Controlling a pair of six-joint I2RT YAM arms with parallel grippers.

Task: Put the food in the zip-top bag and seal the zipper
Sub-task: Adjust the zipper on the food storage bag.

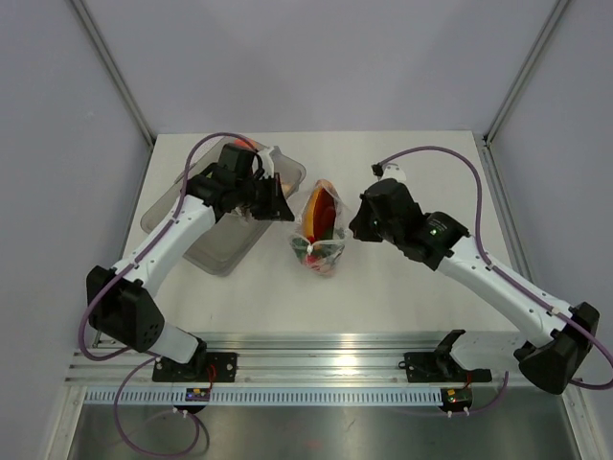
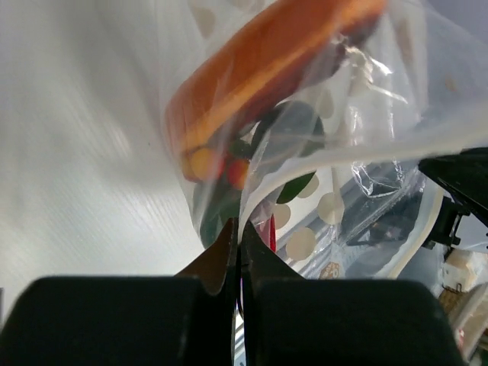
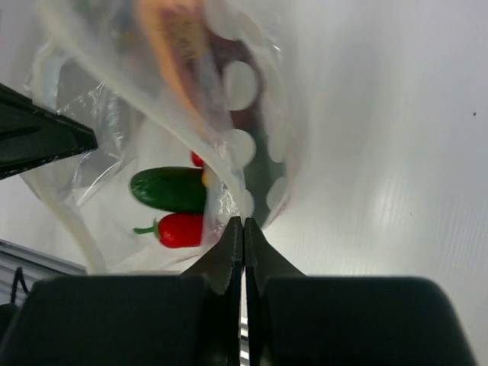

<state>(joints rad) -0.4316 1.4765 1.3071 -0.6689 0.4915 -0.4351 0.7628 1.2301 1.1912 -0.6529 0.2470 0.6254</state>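
Near the middle of the worktop [image 1: 402,297], the zip-top bag [image 1: 319,230] hangs between the left hand [image 1: 287,211] and the right hand [image 1: 356,228], each pressed together and pinching its mouth edge. With the food [image 1: 324,213] inside, it seems best to pull the zipper [image 2: 358,155] taut and level before pressing along it.

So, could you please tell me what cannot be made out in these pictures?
Food in the zip-top bag: count unclear; too small in the top view, pieces overlap behind folded, spotted film in both wrist views.
Tray contents: top view, covered by the left arm.
Orange wedge: left wrist view, blurred and cut off by the top edge.
Bag's upper part: right wrist view, cut off by the top edge.
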